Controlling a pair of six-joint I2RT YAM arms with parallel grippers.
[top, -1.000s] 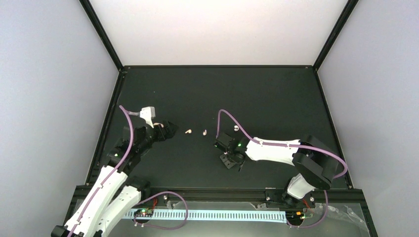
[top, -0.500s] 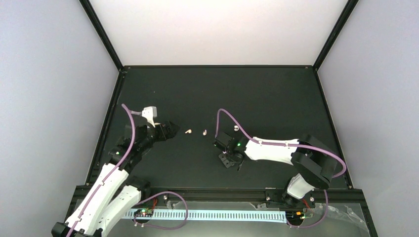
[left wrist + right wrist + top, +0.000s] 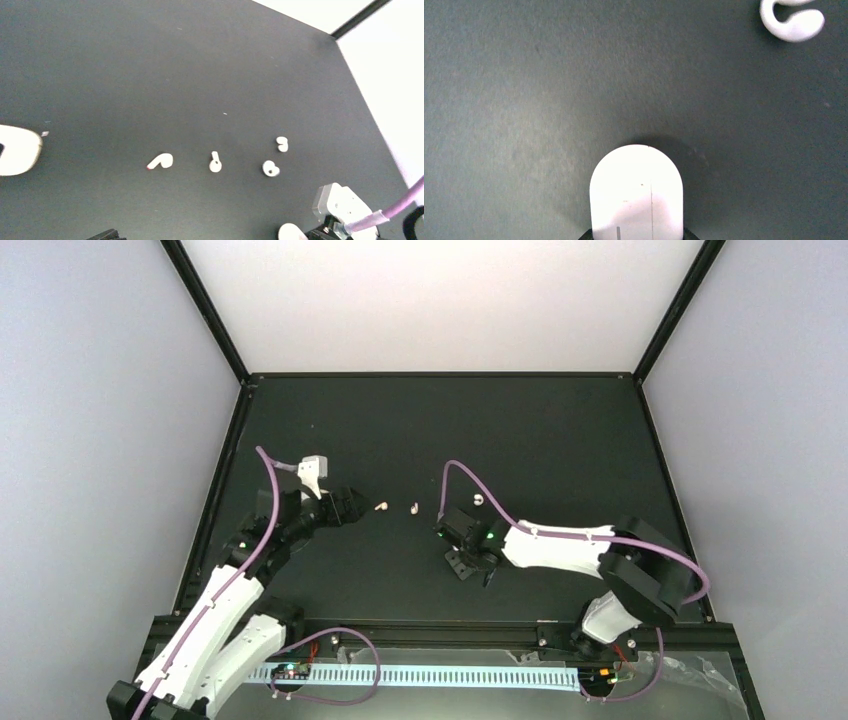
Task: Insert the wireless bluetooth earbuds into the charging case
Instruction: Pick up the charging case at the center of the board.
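Nearest earbud (image 3: 380, 506) lies just ahead of the left gripper (image 3: 349, 505), jaws wide apart, stem angled back toward it; right gripper (image 3: 473, 571) farther, grip unreadable

text: none legible | labels: none | brands: none

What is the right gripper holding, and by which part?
Seemingly the white charging case, by its near end. The right gripper shows fingertips against both sides of the case, but the grip cannot be confirmed.

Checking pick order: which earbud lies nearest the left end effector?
The leftmost earbud of the row, just ahead of the left end effector; the other three lie farther right.
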